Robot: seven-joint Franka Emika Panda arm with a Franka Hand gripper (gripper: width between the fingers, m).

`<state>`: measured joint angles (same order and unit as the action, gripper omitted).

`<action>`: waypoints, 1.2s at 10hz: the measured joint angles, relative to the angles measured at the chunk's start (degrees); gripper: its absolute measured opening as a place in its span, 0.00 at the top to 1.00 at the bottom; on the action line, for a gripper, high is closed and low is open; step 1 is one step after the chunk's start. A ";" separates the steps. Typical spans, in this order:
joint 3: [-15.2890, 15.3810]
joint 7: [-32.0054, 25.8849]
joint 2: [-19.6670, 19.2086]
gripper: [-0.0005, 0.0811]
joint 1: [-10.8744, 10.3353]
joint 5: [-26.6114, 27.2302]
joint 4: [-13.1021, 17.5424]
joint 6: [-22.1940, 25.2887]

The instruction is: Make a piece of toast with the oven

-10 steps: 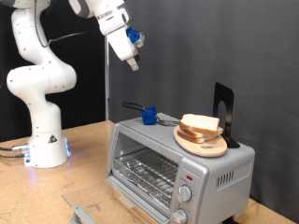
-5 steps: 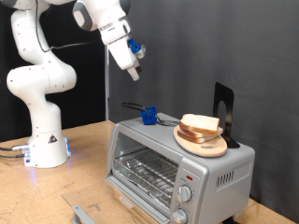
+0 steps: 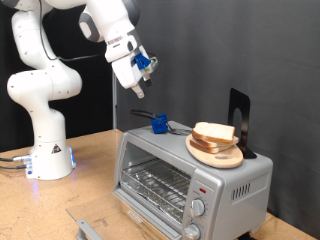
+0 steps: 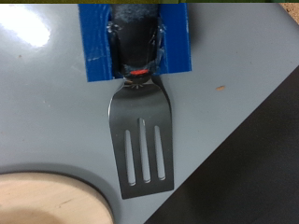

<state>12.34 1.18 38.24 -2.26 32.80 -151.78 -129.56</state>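
The silver toaster oven stands at the exterior view's lower right with its door down and the wire rack showing. Pale slices of toast lie stacked on a round wooden board on the oven's top. A metal spatula with a blue block on its handle lies on the oven top to the left of the board; the wrist view shows it close below the hand, with the board's edge beside it. My gripper hangs in the air above the spatula, holding nothing. Its fingers do not show in the wrist view.
A black upright stand rises behind the board on the oven top. The robot's white base stands on the wooden table at the exterior view's left. The oven's two knobs face front.
My gripper has come down in the exterior view, closer to the spatula on the oven top. The toast, board and oven have not moved.
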 joint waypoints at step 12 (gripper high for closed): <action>5.08 -0.95 -9.35 0.16 -1.22 1.47 -2.88 -15.77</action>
<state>17.42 0.23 28.88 -3.49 34.27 -154.66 -145.33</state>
